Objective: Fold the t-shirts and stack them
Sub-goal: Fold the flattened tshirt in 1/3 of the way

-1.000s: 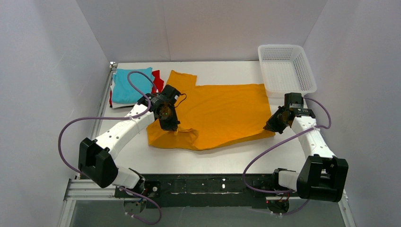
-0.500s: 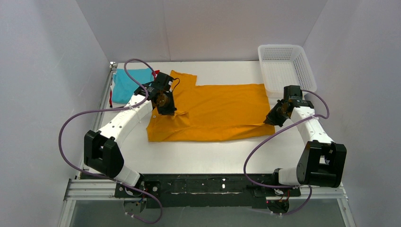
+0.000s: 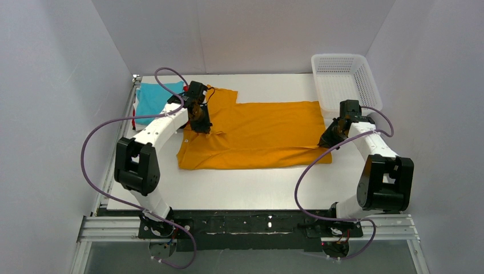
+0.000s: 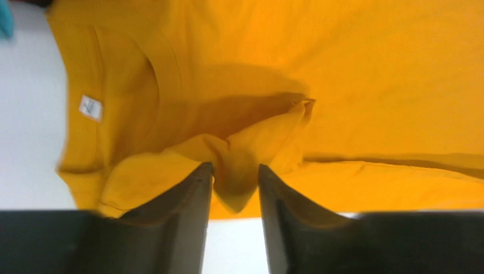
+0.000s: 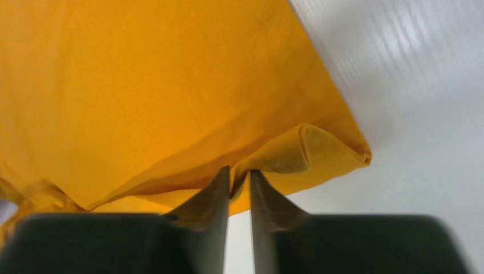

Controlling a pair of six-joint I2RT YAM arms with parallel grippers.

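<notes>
The left gripper point(image 4: 234, 171) clamps a raised fold of the orange shirt point(image 3: 262, 131) near its collar. Cloth fills the narrow gap between the 2 fingers, and the neck label point(image 4: 90, 107) lies ahead of them to the left. The right gripper point(image 5: 240, 174) pinches a doubled corner of the same shirt, jaws nearly closed on it. Between the 2 grippers a raised fold of the shirt runs across. A turquoise shirt point(image 3: 151, 97) sits just outside the left gripper — the basket point(image 3: 337, 56) stands beyond the right one.

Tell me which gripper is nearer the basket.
Right. The right gripper sits at the shirt's hem, just before the basket; the left gripper is far across, at the collar.
</notes>
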